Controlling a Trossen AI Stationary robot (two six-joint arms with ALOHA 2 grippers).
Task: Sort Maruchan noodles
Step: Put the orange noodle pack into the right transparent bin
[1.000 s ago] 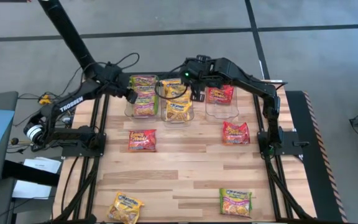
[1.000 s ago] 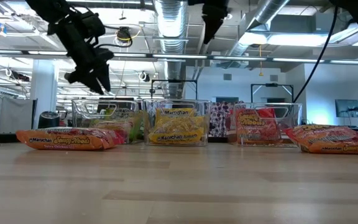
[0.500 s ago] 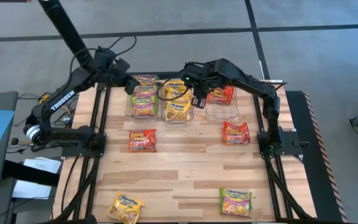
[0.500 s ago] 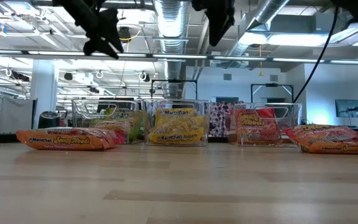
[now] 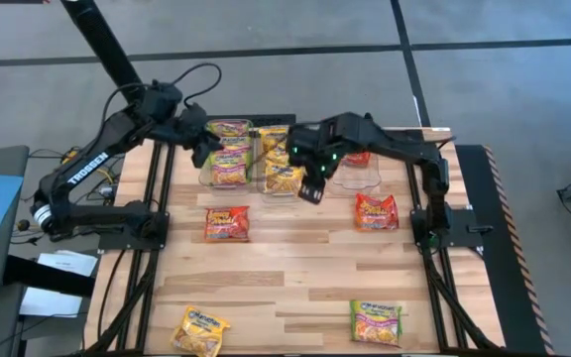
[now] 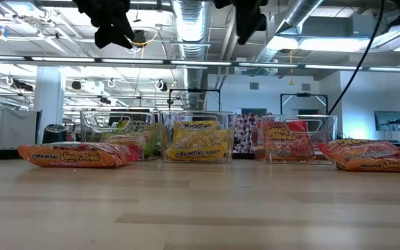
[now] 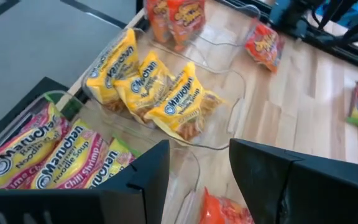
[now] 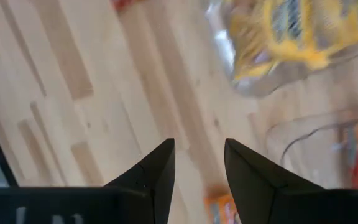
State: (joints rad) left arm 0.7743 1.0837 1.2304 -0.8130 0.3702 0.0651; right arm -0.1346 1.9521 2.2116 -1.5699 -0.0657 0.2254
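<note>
While four packets lie loose on the table point(image 5: 295, 268), a yellow packet point(image 5: 200, 329) and a green packet point(image 5: 377, 321) at the near edge and two red packets point(image 5: 227, 223) mid-table, we risk clipping the clear bins point(image 5: 284, 180) at the far edge on any low reach. Our right gripper point(image 5: 311, 186) and left gripper point(image 5: 203, 151) hover above them, fingers parted, holding nothing.

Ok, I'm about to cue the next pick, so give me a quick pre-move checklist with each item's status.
1. Left claw empty and open: ok.
2. Right claw empty and open: ok.
3. Loose packets left to sort, such as the red packet and green packet: ok.
4. Yellow bin holds only yellow packets: ok.
5. Room left in the red bin: ok.
</note>
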